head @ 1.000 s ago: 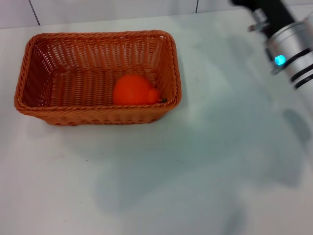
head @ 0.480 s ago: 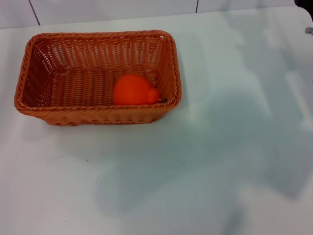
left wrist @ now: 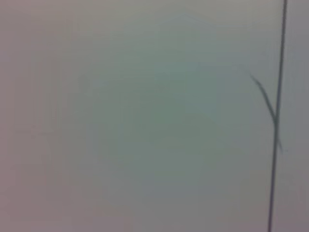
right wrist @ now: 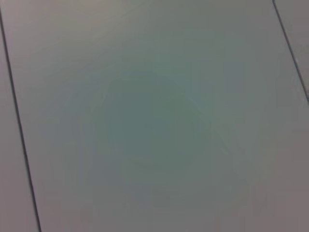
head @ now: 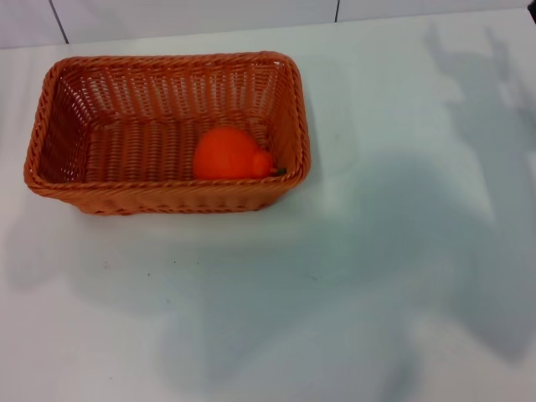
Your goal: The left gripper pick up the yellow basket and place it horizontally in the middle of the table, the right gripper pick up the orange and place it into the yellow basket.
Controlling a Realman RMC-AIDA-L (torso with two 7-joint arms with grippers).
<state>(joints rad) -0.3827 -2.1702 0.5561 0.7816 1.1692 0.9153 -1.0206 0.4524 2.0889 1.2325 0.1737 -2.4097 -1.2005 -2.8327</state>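
Item 1, the orange-brown basket [head: 167,134]: on my surface [head: 335,318], left of centre, long side running across, upright; placement looks done.

Item 2, the orange [head: 230,155]: inside the basket, at its right end, against the near wall; this step also looks done.

Item 3, my left and right jaws: the left doesn't appear in any view, so I cannot tell its state; the right is open. Nothing seems left.

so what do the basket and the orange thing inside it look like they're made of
The basket looks like woven wicker or plastic rattan: orange-brown strands, open weave, braided rim. The orange is smooth, matte and evenly coloured, with a dark stem; real or plastic fruit can't be told. The table looks like smooth white laminate.
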